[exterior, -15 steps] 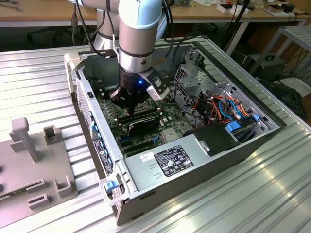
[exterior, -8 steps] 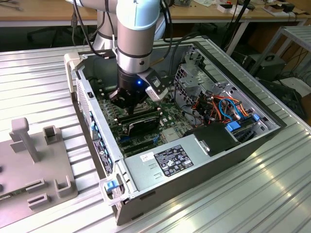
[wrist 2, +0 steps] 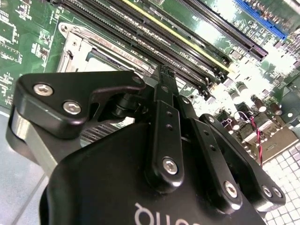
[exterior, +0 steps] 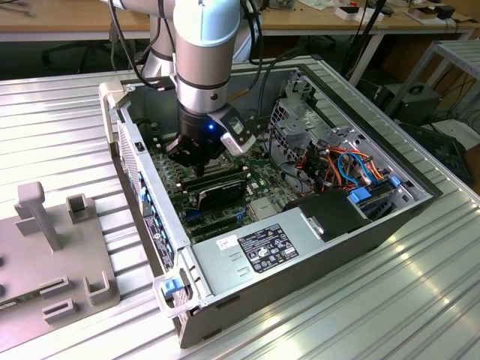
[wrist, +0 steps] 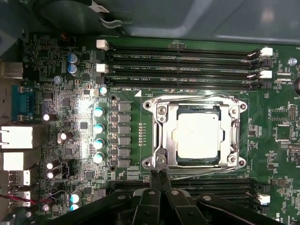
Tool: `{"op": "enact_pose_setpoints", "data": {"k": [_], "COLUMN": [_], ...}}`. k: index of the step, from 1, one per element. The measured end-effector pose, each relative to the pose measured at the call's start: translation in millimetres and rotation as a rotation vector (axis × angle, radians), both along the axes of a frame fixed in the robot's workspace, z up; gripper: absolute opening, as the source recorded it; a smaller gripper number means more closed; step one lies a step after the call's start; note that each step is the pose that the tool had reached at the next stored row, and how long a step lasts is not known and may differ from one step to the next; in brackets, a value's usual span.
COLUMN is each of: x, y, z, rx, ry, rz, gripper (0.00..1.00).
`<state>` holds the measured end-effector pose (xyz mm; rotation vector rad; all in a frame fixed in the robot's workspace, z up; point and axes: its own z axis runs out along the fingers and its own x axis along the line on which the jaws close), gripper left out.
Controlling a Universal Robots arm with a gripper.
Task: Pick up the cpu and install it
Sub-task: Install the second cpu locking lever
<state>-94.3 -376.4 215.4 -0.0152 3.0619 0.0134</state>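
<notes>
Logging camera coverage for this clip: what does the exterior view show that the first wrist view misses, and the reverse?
Exterior view alone: the whole open computer case, its power supply, the grooved table and the arm lowered into the case. First wrist view alone: the chip lying in its socket, framed by metal, and the tool's closed fingertips just beside that frame. Both show the green motherboard and the memory slots.

A ribbed metal table (exterior: 67, 105) bears an open computer case (exterior: 315, 247) (and a grey fixture (exterior: 45, 255)).

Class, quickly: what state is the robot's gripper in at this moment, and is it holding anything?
Gripper: shut, fingertips together, holding nothing; the cpu sits in its socket on the motherboard.
</notes>
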Motion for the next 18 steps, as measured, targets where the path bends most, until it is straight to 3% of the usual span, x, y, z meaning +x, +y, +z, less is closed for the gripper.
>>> {"op": "enact_pose_setpoints", "data": {"k": [6,18], "x": [-5.1,-6.2], "y": [2.0,5.0], "z": [-3.3,-8.0], "rx": [-0.0001,0.0015], "ry": [-0.0130,-0.0216], "rz": [0.000,0.000], "gripper": [0.11,0.11]}}
